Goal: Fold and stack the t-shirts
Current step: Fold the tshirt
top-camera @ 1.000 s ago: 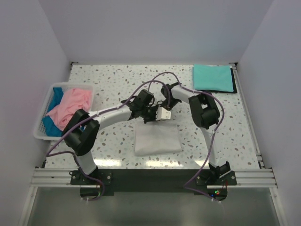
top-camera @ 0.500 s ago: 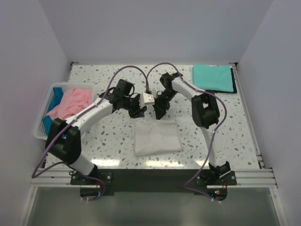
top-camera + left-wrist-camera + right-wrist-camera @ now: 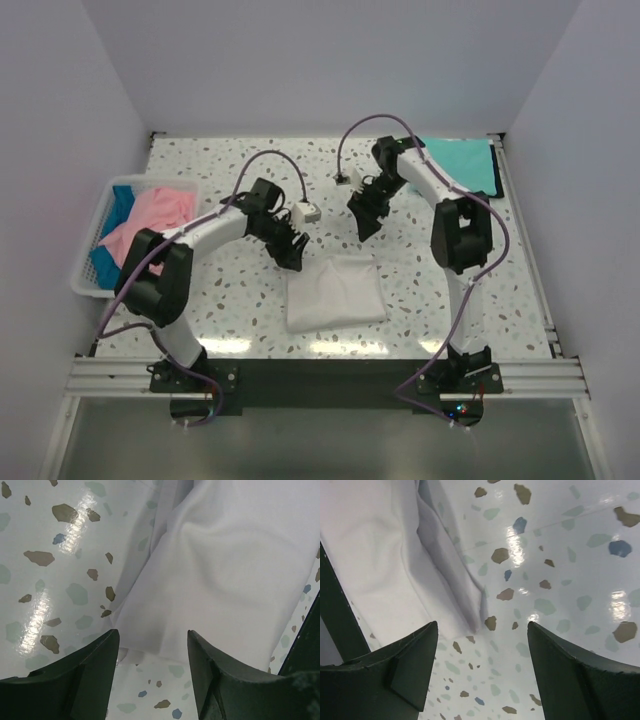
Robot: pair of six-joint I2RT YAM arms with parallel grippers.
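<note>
A folded white t-shirt (image 3: 335,290) lies flat on the speckled table near the front middle. It also fills the upper right of the left wrist view as the white t-shirt (image 3: 225,565), and the upper left of the right wrist view as the white t-shirt (image 3: 375,555). My left gripper (image 3: 291,252) (image 3: 152,647) hovers open just off its far left corner, nothing between the fingers. My right gripper (image 3: 366,218) (image 3: 482,632) stands open beyond its far right corner, also empty. A folded teal t-shirt (image 3: 458,165) lies at the back right. Pink (image 3: 150,220) and blue (image 3: 122,198) t-shirts sit crumpled in the basket.
A white lattice basket (image 3: 84,282) stands at the table's left edge. A dark cloth edge (image 3: 498,180) shows under the teal shirt's right side. Purple cables loop above both arms. White walls enclose the table on three sides.
Both grippers have opened and drawn away from the white shirt's far edge. The left one moved left, the right one moved back and to the right. The shirt stays flat.
</note>
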